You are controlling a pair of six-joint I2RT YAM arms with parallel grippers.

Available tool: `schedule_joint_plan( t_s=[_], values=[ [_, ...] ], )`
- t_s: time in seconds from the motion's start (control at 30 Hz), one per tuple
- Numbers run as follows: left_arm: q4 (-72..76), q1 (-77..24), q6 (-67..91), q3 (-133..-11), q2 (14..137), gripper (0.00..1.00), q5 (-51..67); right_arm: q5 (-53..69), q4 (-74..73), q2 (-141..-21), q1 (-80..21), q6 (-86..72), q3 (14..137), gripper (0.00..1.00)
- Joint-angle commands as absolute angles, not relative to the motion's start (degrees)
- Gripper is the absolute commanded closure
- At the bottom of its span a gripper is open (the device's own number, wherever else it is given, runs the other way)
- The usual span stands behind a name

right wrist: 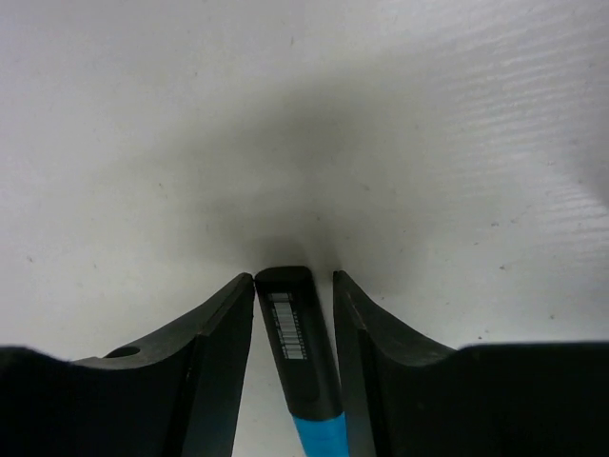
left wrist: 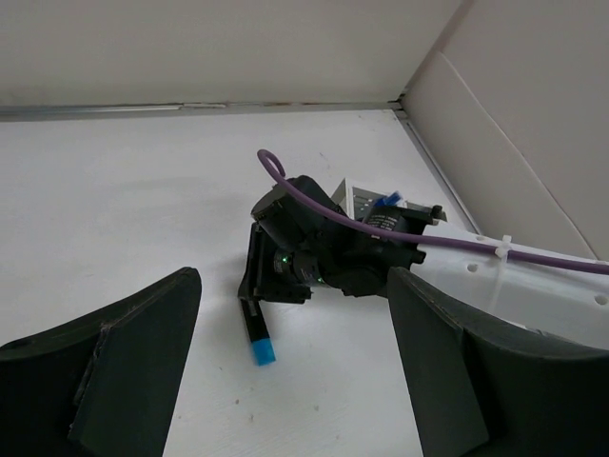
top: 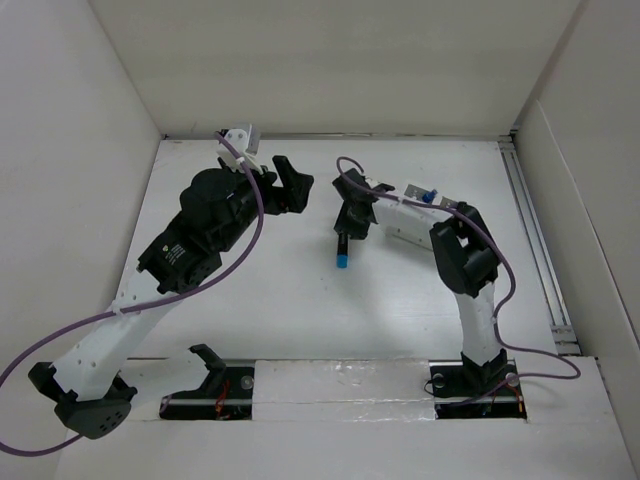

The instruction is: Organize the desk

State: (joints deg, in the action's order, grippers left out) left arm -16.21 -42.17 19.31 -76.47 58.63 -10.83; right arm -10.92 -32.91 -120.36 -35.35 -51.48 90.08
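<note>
Count: one surface (top: 300, 310), white and matte, shut in by three white walls (top: 330, 60) at the left, back and right; two arms; two purple cables, one along each arm; two end effectors; one marker.

Left arm (top: 200, 235): rises from its base at the near left, bends over the left half of the surface and reaches toward the far middle; its cable (top: 258, 215) loops along the forearm.

Right arm (top: 465, 265): stands up from its base at the near right, bends at the elbow and runs leftward toward the middle, wrist tipped down at the surface; its cable (top: 500, 265) hangs beside it.

Left end effector (top: 293, 188): held above the surface, facing the right one; fingers (left wrist: 124, 352) spread wide, nothing between them.

Right end effector (right wrist: 294, 278): down at the surface, fingers (right wrist: 214, 333) straddling the marker; a gap shows on one side of it, the other side is touching or nearly so, I cannot tell which; not clamped.

Marker (top: 343, 252): black body, blue end; lies flat on the surface near its middle, black end between the right fingers, blue end toward the near edge.
</note>
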Motion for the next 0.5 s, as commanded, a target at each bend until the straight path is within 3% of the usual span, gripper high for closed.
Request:
schedule_joint_plan(
  t_s=[0.0, 0.47],
  values=[
    [-14.7, -42.3, 18.1, -76.3, 57.7, 0.24, -12.5, -16.9, -39.1, -122.8, -36.5, -48.5, 94.0, 0.56],
    [-13.3, -42.3, 17.0, -76.6, 57.7, 0.24, -14.6, -21.7, -44.5, -124.4, -40.0, -40.2, 97.2, 0.43]
  ],
)
